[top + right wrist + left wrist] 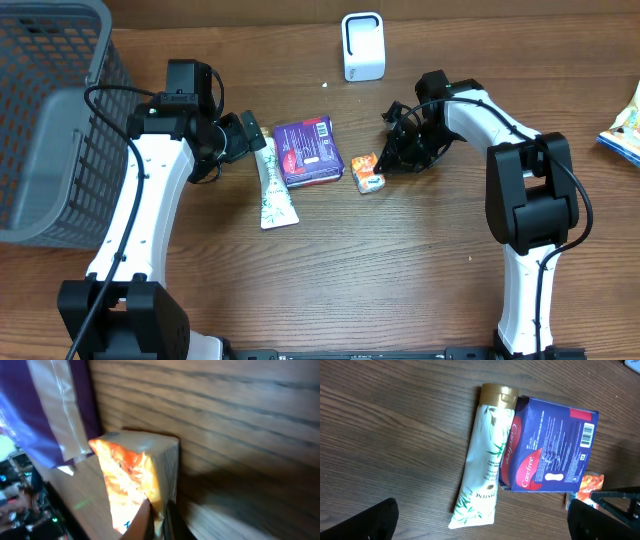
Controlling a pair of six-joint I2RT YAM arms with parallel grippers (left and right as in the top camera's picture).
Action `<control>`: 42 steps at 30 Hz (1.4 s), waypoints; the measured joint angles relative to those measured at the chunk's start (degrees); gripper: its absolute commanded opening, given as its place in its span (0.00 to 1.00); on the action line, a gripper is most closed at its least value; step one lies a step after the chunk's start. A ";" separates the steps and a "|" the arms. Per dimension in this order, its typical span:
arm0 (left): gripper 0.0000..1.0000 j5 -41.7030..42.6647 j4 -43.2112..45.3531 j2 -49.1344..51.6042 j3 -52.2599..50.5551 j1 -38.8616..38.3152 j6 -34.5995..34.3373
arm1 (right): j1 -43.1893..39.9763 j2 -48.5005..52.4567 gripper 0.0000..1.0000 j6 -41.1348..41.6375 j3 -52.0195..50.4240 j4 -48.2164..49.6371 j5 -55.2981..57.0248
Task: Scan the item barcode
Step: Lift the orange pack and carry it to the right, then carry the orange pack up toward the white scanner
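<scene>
**Right pincer clamped on the orange packet, left pincer wide above the tube**

Overhead, I see the orange packet [366, 173] lying on the wooden surface [400, 260], just right of the purple Carefree pack [308, 152]. My right pincer [393, 152] sits at the packet's right side, touching it. A white tube [272, 185] lies along the pack's left edge, and the left pincer [255, 135] hangs near the tube's cap end. The white barcode scanner [363, 45] stands upright at the far edge, well apart from the packet. A grey mesh basket [50, 120] fills the left corner, and a snack bag [625, 130] pokes in at the right edge.

From the left wrist, the left pincer [480, 527] is spread wide, one dark finger in each lower corner, gripping nothing. The tube [485, 460], gold cap away from me, lies between them and touches the Carefree pack [550, 450], whose barcode faces up. The orange packet [590, 482] peeks out past the pack's corner.

From the right wrist, the right pincer [159, 522] is closed tight, tips pressed together on the lower edge of the orange packet [135, 470]. The packet rests on the brown wood-grain surface [240, 435], with the Carefree pack [50, 410] just beside it. The dark corner beyond is too blurred for me to read.
</scene>
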 measured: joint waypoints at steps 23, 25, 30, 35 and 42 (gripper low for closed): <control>1.00 -0.02 0.00 0.00 0.00 0.00 0.00 | -15.56 0.42 0.04 -6.40 0.00 -0.59 -37.55; 1.00 -0.02 0.00 0.00 0.00 0.02 0.00 | -15.85 0.42 0.04 -7.74 0.00 -0.35 -41.20; 1.00 0.00 0.00 0.00 0.00 0.00 0.00 | -15.47 0.42 0.04 -9.38 0.00 1.14 -45.48; 1.00 0.00 0.00 0.00 0.00 0.00 0.00 | -14.56 0.42 0.04 -12.76 0.00 2.62 -46.53; 1.00 -0.02 0.00 0.00 0.00 0.00 0.00 | -12.81 0.42 0.04 -21.51 0.00 6.56 -47.06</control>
